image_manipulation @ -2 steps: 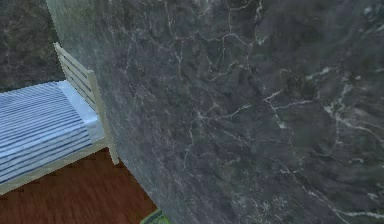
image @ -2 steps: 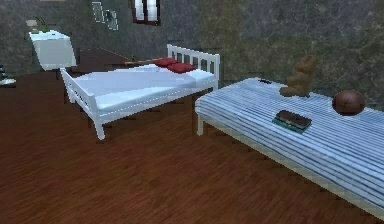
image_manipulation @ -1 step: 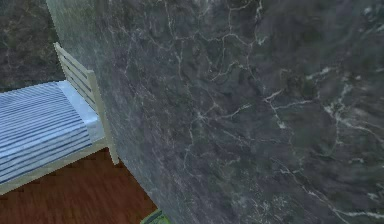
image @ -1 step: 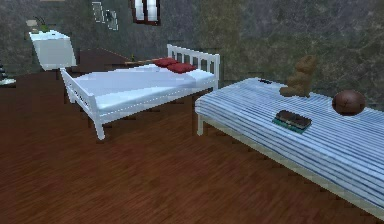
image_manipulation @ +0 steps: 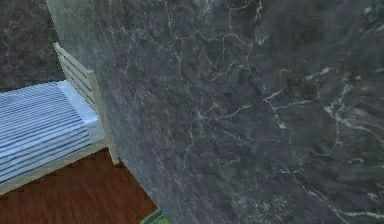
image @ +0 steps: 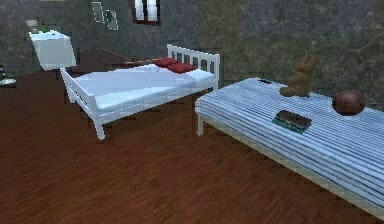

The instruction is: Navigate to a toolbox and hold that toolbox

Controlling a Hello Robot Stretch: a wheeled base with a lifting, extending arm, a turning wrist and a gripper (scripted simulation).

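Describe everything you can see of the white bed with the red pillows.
The white bed has a painted-looking white frame with a slatted headboard, slim legs and a pale, smooth mattress. Two red pillows lie at its head. It stands level on the dark wooden floor, set diagonally, apart from the striped bed.

You are finding nothing readable: framed pictures (image: 98,12) on the far wall (image: 260,30) and the dark flat object (image: 292,119) on the near bed (image: 240,108) are showing no legible print.
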